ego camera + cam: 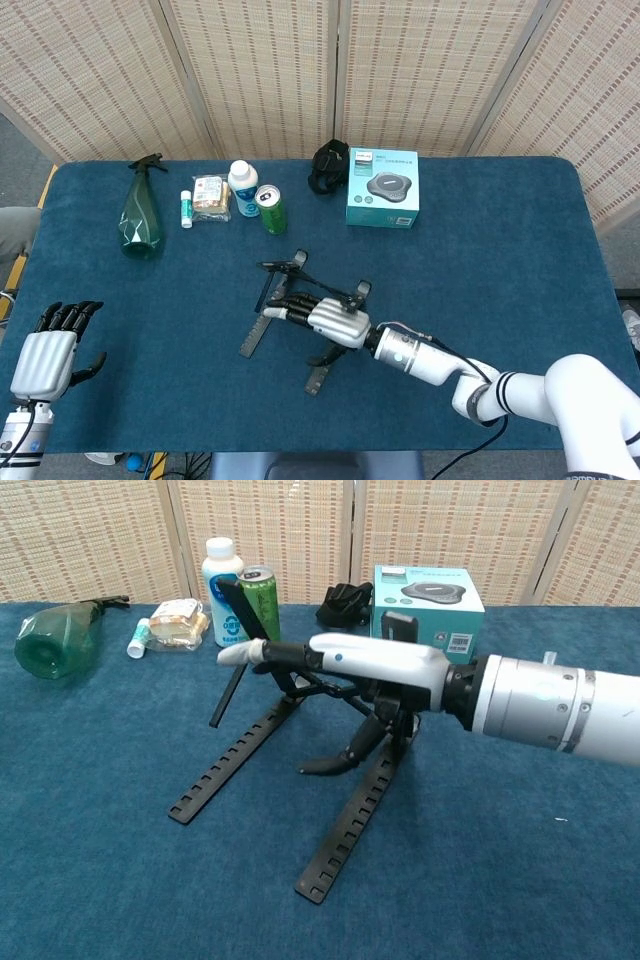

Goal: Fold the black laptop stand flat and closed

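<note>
The right hand [328, 318] lies across the raised upper frame of the black laptop stand [345, 810] at the middle of the blue table [500, 270], its fingers [262, 654] stretched over the frame's crossbars and its thumb [335, 761] curled beneath. The pictures do not show plainly whether it clasps the frame or only rests on it. In the chest view the stand's 2 notched base rails sit on the cloth, running toward 7 o'clock, while the top plates tilt steeply up near the hand. The white forearm runs off toward 4 o'clock in the head view.

The left hand [50, 352] sits at the table's near-left corner, at 8 o'clock from the stand and well apart from it, palm down, fingers apart, holding nothing.

Along the far edge, at 11 o'clock from the stand, stand a green can [271, 209] and just beside it a white bottle [243, 188], then a wrapped snack [211, 195], a small white tube [186, 208] and a green spray bottle [139, 215] lying on its side. At 1 o'clock sits a teal box [382, 188], with a black object [328, 167] beside it.
</note>
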Controlling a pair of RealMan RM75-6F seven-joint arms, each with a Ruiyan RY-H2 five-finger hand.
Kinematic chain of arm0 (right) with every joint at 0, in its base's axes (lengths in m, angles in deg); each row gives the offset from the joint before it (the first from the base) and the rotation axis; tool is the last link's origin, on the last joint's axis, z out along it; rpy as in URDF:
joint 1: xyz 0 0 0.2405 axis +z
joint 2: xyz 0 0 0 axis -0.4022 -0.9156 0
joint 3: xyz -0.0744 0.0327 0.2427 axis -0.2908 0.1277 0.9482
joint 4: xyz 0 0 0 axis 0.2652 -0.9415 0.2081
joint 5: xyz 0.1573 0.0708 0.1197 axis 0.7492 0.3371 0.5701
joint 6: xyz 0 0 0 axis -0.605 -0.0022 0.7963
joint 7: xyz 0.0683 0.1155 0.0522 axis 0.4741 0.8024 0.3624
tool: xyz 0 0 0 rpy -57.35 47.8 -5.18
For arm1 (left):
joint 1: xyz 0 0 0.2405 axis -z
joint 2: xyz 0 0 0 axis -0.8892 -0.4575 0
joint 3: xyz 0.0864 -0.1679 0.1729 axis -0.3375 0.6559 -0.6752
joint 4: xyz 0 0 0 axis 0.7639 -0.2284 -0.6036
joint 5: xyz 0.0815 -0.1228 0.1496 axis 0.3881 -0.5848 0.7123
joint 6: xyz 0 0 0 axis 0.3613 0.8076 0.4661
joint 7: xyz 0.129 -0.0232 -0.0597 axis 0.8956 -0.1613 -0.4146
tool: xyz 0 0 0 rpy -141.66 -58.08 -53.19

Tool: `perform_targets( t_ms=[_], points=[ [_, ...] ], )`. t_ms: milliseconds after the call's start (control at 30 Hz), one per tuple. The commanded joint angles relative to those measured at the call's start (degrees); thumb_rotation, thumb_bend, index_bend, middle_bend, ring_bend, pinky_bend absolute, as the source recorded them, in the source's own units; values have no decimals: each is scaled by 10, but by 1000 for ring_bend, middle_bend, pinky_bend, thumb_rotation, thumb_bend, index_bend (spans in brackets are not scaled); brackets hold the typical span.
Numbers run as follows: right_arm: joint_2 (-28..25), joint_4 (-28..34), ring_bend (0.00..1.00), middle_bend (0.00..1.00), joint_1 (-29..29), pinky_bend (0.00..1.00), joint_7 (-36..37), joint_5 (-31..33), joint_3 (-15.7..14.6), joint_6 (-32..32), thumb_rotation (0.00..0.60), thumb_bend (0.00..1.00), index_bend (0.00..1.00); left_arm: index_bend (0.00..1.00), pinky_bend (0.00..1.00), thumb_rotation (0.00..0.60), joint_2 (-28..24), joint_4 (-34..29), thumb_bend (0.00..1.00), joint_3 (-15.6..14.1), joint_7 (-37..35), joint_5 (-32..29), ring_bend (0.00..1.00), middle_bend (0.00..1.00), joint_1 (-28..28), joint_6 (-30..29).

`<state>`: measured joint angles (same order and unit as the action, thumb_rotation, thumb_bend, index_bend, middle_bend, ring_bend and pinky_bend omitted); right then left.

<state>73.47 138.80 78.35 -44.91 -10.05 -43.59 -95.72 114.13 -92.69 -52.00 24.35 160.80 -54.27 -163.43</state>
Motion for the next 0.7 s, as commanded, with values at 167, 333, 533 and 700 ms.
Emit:
perform_targets(
  t_ms=[167,333,533,700],
  points=[
    [-28,4,0,0,-14,0,-21,34,22,-2,600,185,0,160,70,600,0,2,242,-1,-4,-1,151,165,-2,-1],
    [-40,6,0,0,-22,0,-32,47,28,2,600,185,0,160,71,600,2,5,242,-2,-7,0,151,165,-3,-1],
    [-47,4,0,0,-32,0,-46,61,35,4,600,186,0,160,71,600,3,8,242,-3,-11,1,151,165,-4,-1],
    [-52,7,0,0,-34,0,-49,64,39,8,600,185,0,160,71,600,4,9,242,-3,-13,2,151,165,-4,-2]
  ],
)
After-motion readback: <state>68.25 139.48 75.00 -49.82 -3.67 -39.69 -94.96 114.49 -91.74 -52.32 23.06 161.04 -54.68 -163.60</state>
